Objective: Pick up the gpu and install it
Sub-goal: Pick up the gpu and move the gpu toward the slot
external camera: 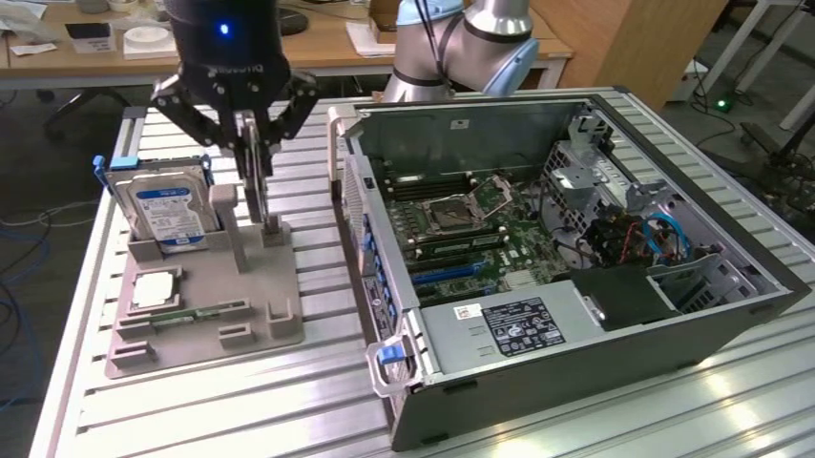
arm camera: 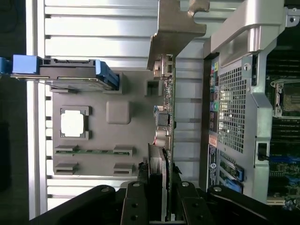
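The black gripper [external camera: 255, 157], its jaws partly closed, clamps the upper edge of the thin dark gpu card [external camera: 260, 196] with a silvery bracket. The card hangs upright above the grey slotted holder [external camera: 204, 329] on the aluminium table [external camera: 191, 410], and the arm points straight down.

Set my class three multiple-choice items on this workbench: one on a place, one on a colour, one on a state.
1. Where is the hard drive?
A. Inside the computer case.
B. Standing in the grey tray.
C. On the wooden desk.

2. What colour is its label?
A. Red.
B. Yellow.
C. Blue.

3. How is the gpu placed?
A. On edge above the tray, jaws closed on it.
B. Flat on the table.
C. Plugged into the motherboard.

Answers:
1 B, it sits upright in a tray slot.
2 C, the sticker is blue.
3 A, it hangs upright between the jaws.
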### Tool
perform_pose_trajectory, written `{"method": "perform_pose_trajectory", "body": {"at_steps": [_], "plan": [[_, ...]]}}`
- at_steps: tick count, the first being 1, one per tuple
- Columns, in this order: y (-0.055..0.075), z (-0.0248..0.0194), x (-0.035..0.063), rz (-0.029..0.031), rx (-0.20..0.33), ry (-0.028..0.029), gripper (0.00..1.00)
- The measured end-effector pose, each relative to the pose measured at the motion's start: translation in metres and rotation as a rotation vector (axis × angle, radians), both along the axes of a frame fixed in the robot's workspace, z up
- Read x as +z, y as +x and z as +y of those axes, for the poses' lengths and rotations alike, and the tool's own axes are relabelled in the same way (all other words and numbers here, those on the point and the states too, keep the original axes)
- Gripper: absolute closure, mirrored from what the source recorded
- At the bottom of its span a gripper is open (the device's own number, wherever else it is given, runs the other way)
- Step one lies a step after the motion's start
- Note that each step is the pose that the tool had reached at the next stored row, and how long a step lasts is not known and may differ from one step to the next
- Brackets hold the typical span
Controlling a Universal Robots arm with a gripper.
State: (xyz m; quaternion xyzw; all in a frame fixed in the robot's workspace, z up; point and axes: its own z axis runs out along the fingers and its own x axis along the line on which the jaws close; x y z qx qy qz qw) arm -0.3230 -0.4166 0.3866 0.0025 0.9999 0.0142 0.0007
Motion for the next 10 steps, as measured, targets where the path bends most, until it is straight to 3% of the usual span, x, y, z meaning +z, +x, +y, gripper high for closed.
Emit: {"method": "perform_pose_trajectory", "body": {"at_steps": [6,10], "plan": [[0.0,0.0,0.0245,0.0,0.0,0.0,0.73],[0.0,0.0,0.0258,-0.0004,0.0,0.0002,0.73]]}}
